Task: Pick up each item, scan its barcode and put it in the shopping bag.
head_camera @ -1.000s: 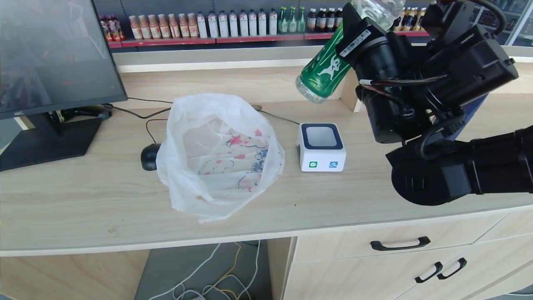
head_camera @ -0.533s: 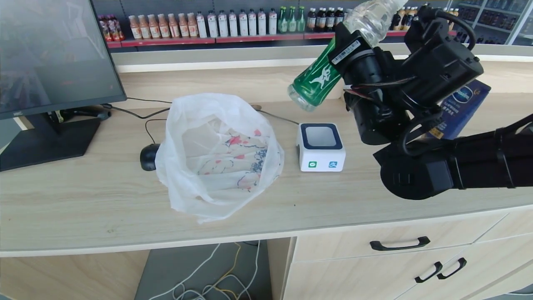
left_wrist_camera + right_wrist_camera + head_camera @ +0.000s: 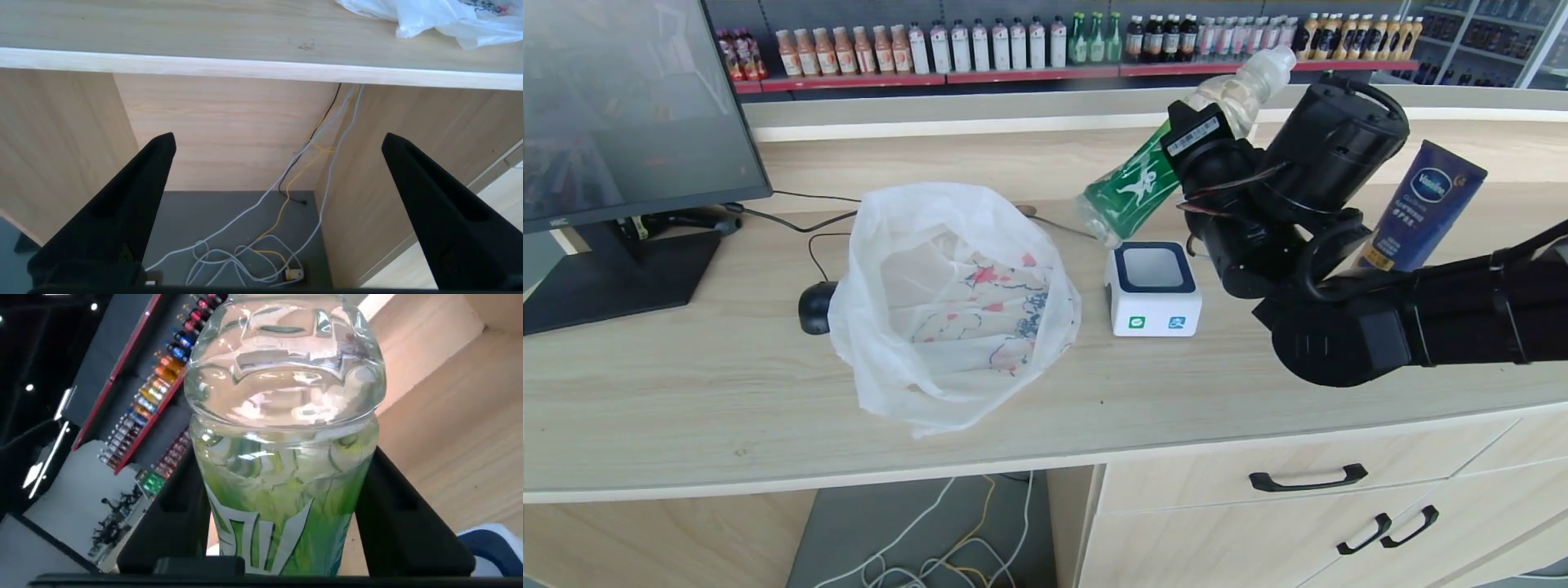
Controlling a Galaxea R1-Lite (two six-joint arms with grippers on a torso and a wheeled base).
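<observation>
The bottle [image 3: 1137, 186] is clear glossy plastic, the shopping bag [image 3: 947, 302] thin crinkled plastic, the counter [image 3: 686, 392] matt wood.

Bright, even indoor light falls on the counter [image 3: 670, 408], with a soft shadow beneath the shopping bag [image 3: 947, 302]

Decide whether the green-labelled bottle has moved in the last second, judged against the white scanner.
Yes. The bottle has dropped and shifted left, its base now just above the scanner.
</observation>
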